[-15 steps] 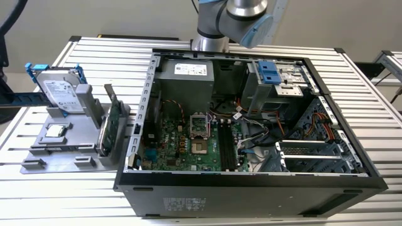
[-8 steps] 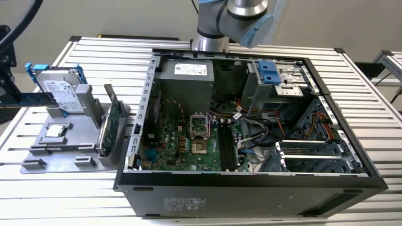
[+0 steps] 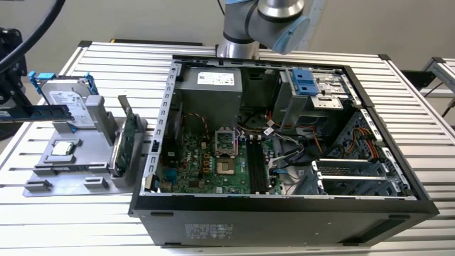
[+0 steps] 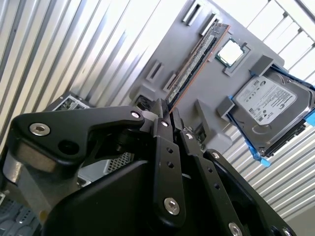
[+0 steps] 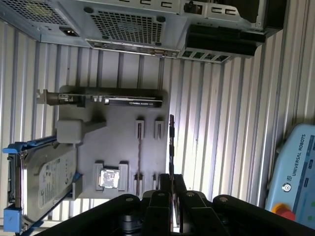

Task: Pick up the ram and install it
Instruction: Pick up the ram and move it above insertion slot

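- The gripper (image 4: pixel 170 112) has its two black fingers (image 4: pixel 166 162) pinched narrow around the middle of the ram (image 4: pixel 197 66). In both wrist views the stick juts straight out from between the tips.
- From where I stand, the ram looks lifted off the grey parts tray (image 3: pixel 78 166). It hangs at the exterior view's left, about level with the hard drive (image 3: pixel 67 98) in its blue rails. I can't tell how far it clears the tray.
- The processor chip (image 3: pixel 63 149) and the upright graphics card (image 3: pixel 127 145) sit on the tray, near the ram but apart from it.
- I'd call the pick-up done and the carry the step in hand. The ram is well apart from the open computer case (image 3: pixel 284 205), which lies on its side on the slatted table (image 3: pixel 427 136) toward the exterior view's right.
- To my eye, installing calls for turning the stick so its contact edge faces down into the case. Its length then has to line up with the long black memory slots (image 3: pixel 256 168) on the motherboard (image 3: pixel 202 160), just beside the processor socket (image 3: pixel 226 145), and it has to be pressed straight in.
- The loose cables (image 3: pixel 284 140) near those slots look like something to steer clear of.
- With the grip around the middle only, I'd guess the stick could tilt under the push.
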{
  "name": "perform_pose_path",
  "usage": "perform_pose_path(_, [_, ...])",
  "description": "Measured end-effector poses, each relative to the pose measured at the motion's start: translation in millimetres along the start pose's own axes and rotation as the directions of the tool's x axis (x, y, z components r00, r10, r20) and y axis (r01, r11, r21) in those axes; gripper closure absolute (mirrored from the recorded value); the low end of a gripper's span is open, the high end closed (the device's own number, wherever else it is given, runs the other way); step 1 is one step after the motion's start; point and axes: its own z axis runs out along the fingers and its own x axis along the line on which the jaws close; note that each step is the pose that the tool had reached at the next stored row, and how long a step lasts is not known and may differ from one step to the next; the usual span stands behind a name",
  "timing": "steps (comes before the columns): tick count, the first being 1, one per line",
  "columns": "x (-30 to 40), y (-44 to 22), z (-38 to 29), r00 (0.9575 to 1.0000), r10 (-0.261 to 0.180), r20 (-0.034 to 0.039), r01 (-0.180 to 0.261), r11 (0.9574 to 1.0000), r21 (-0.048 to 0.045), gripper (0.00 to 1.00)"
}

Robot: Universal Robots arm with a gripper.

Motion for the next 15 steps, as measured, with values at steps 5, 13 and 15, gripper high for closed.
perform_pose_path(5, [-0.4, 6.4, 0.1, 1.0, 0.0, 0.0, 0.0, 1.0, 0.0, 1.0])
perform_pose_path(13, [-1.1, 16.5, 0.3, 1.0, 0.0, 0.0, 0.0, 1.0, -0.0001, 1.0])
perform_pose_path(15, [-1.3, 19.1, 0.4, 1.0, 0.0, 0.0, 0.0, 1.0, -0.0001, 1.0])
